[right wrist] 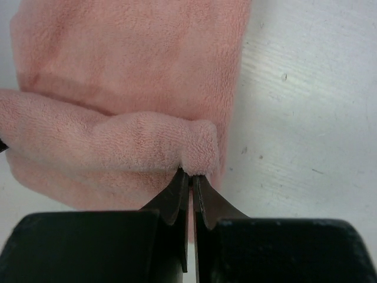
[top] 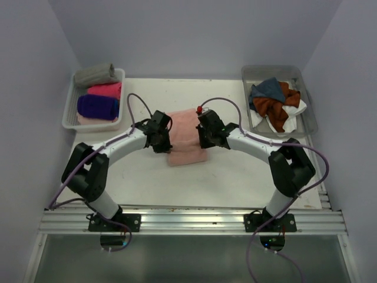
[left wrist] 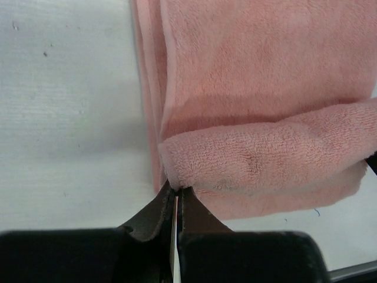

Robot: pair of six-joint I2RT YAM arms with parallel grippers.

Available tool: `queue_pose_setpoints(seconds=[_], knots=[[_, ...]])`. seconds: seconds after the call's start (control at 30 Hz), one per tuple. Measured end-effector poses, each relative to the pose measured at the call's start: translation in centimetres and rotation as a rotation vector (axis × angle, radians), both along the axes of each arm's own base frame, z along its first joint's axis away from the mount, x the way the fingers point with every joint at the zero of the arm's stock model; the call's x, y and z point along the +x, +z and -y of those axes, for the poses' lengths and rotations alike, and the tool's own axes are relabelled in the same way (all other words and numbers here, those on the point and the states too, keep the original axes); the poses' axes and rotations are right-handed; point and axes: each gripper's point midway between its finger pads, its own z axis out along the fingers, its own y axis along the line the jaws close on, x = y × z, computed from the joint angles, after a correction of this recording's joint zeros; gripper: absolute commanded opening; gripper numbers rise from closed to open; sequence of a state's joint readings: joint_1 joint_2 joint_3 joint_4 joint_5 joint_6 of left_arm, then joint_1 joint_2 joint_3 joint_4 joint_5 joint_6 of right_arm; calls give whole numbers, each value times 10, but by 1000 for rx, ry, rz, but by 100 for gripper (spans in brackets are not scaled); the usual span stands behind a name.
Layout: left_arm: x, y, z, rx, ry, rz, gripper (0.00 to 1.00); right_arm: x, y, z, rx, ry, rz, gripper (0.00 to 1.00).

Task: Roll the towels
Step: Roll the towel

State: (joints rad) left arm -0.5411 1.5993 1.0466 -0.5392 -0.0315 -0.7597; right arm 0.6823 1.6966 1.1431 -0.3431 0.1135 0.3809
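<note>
A salmon pink towel [top: 184, 137] lies in the middle of the table, folded long, with a rolled fold across it. My left gripper [top: 160, 137] is shut on the fold's left end [left wrist: 177, 187]. My right gripper [top: 205, 137] is shut on the fold's right end [right wrist: 189, 174]. The fold [left wrist: 265, 159] runs between them, also in the right wrist view [right wrist: 106, 141]. Flat towel layers lie under it [right wrist: 135, 53]. A grey roll [top: 95, 75], a hot pink roll [top: 106, 89] and a purple roll [top: 98, 107] lie in a white basket.
The white basket [top: 69, 115] stands at the back left. A clear tray [top: 306, 112] at the back right holds a heap of teal [top: 269, 88], rust orange [top: 266, 107] and white [top: 281, 119] towels. Cables loop from both arms over the table.
</note>
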Motion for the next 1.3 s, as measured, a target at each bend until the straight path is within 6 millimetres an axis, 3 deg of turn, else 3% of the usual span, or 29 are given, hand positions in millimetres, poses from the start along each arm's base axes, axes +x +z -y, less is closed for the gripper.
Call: queue_pose_setpoints(seconds=[0.13, 0.23, 0.27, 0.3, 0.43, 0.5, 0.6, 0.67, 0.73, 0.9, 1.17, 1.3], knots=[[15, -23, -3, 29, 16, -40, 1, 12, -18, -3, -25, -18, -29, 0], [23, -29, -2, 42, 16, -53, 16, 18, -28, -4, -42, -37, -44, 0], [25, -27, -2, 44, 18, -45, 31, 22, -30, -4, -45, -48, -44, 0], [27, -23, -4, 49, 21, -31, 33, 23, -31, -5, -46, -52, -44, 0], [30, 7, -11, 46, 50, 41, 33, 28, -31, -4, -46, -73, -48, 0], [31, 35, -10, 7, 56, 108, 29, 29, -31, -4, -48, -83, -49, 0], [31, 72, -1, -86, 39, 191, 25, 29, -32, -3, -49, -99, -49, 0], [29, 78, 11, -150, 14, 206, 24, 28, -34, -2, -42, -115, -54, 0], [24, 67, 22, -188, -13, 182, 24, 26, -36, -1, -26, -133, -56, 0], [4, 2, 38, -181, -55, 14, 23, 10, -37, 7, 42, -196, -56, 0], [19, -18, 45, -159, -60, -16, 22, -34, -35, 13, 87, -202, -102, 0], [33, -20, 54, -153, -87, -10, 20, -69, -30, 6, 92, -152, -136, 1]])
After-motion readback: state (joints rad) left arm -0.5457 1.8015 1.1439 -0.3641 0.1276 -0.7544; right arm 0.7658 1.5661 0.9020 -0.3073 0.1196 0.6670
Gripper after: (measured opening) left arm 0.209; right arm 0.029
